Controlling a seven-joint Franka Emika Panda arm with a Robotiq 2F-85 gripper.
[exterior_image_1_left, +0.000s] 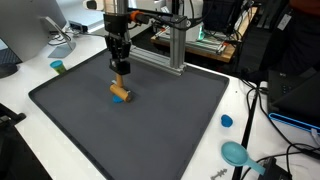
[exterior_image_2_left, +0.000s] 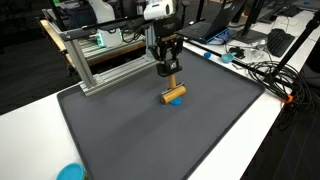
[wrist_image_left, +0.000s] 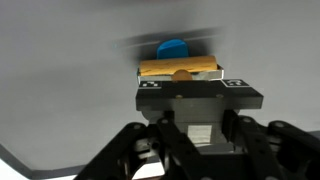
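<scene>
The gripper (exterior_image_2_left: 171, 75) was seen half open around the black block on top of the upright handle of a small wooden roller (exterior_image_2_left: 172, 84). The roller was held just above a small piece of blue dough, laid near the middle of the dark matte mat (exterior_image_2_left: 120, 130).

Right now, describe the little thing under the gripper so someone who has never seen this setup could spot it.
Find the big dark grey mat on the white table. On it, right under the gripper, lies a small piece of blue dough. It is the only thing on the mat; the blue cap lies off it, on the white tabletop.
</scene>
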